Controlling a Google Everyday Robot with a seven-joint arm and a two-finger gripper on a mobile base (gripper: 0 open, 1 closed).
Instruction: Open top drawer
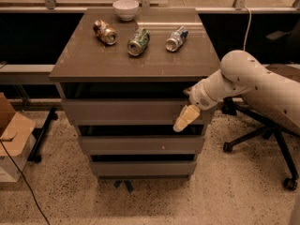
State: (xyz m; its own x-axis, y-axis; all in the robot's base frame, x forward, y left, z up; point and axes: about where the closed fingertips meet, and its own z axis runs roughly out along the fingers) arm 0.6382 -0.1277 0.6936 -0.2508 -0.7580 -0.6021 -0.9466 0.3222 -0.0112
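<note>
The top drawer (122, 110) is the wide grey-brown flat front just under the cabinet's top slab, with a dark gap above it. My gripper (185, 118), with a tan tip, hangs from the white arm (243, 78) that comes in from the right. It sits at the right end of the top drawer's front, by its lower edge. Two narrower drawer fronts (140, 144) lie below.
On the cabinet top (84, 60) lie three cans (138, 41) on their sides, and a white bowl (125, 8) stands at the back. An office chair base (262, 130) stands to the right. A cardboard box (11, 135) and a cable are on the floor at left.
</note>
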